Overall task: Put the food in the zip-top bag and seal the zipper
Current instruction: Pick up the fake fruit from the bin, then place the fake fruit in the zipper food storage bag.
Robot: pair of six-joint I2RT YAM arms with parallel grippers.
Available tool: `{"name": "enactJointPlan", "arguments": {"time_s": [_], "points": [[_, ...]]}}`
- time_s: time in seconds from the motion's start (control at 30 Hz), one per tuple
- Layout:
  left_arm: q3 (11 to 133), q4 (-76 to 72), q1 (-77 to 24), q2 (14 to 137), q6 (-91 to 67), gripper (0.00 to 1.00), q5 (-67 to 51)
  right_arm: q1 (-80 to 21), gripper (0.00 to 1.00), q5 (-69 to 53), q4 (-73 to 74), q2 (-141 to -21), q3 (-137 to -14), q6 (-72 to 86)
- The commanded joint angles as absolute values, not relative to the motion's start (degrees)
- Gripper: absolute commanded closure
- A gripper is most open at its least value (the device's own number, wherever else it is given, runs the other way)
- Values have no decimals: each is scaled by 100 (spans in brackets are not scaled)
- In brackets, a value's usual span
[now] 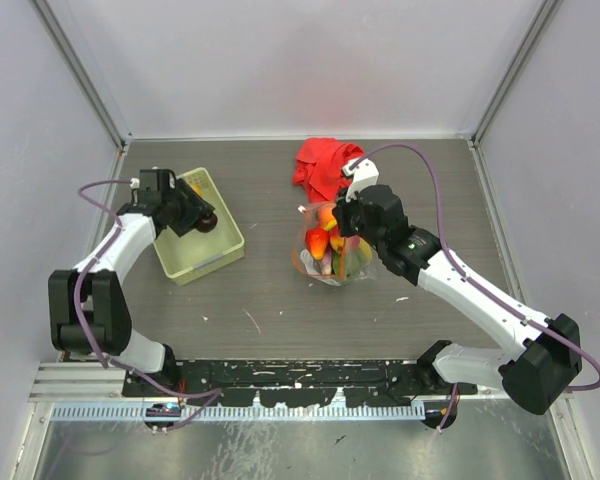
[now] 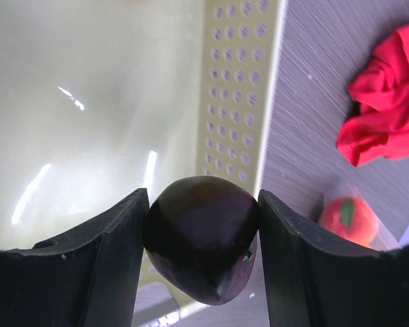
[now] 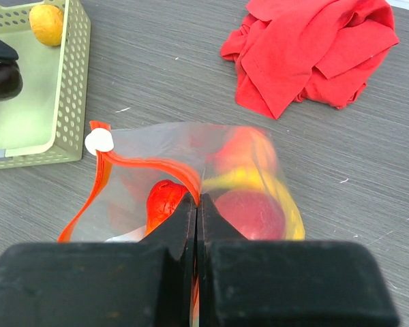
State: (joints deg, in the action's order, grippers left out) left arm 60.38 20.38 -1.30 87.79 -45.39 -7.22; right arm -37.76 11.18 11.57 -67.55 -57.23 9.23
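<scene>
Table (image 1: 260, 310) – grey, arms at the bottom edge of the top view.

Basket (image 1: 212, 268) – pale green, left of centre. Cloth (image 1: 323, 165) – red, crumpled, upper middle, just above the bag; leave it alone.

Bag (image 1: 330, 250) – centre of the top view, standing slumped, with red, orange and yellow food (image 3: 249, 211) inside it.

Left gripper (image 2: 201, 197) – over the basket, fingers pinching the purple piece (image 2: 201, 245) on both flanks. The piece is lifted, not resting on the floor.

Right gripper (image 3: 198, 204) – jaws pressed together on the zipper (image 3: 150, 165) at the bag's mouth, holding that edge up.

Yellow piece (image 3: 46, 24) – upper left of the right wrist view, lying in the basket's far corner, not yet bagged.

Slider (image 3: 99, 142) – white tab at the left end of the zipper.

Step in hand, as I read it: carry the purple piece to the bag. Raise it straight up until it clears the holed wall, then cross rightward. The smooth, rounded shape may squirt out of the grip, so move without jerks. The mouth looks narrow; the right gripper should hold the edge high and steady, with the release low over the opening.
</scene>
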Motion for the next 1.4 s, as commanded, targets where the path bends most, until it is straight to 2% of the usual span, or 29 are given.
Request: {"name": "enactJointPlan", "arguments": {"time_s": [0.0,0.4,0.7,1.0,1.37], "points": [[5865,1855,-465,8115,-4395,54,-972,-3767,100,1038,747,-6689,-5791,1016],[5521,1636,-1660,6705,-3967,55,-799,-3767,100,1019,756,-6586,-5757,1046],[5294,1168,-3200,6100,-3778,58,-290,-3771,100,949,751,-6579,-5774,1064],[5384,702,-4737,6201,-3479,61,783,-3769,99,948,772,-6533,-5774,1065],[5446,-956,-5493,7051,-2616,61,1170,-3765,100,748,778,-6514,-5790,1134]]}}
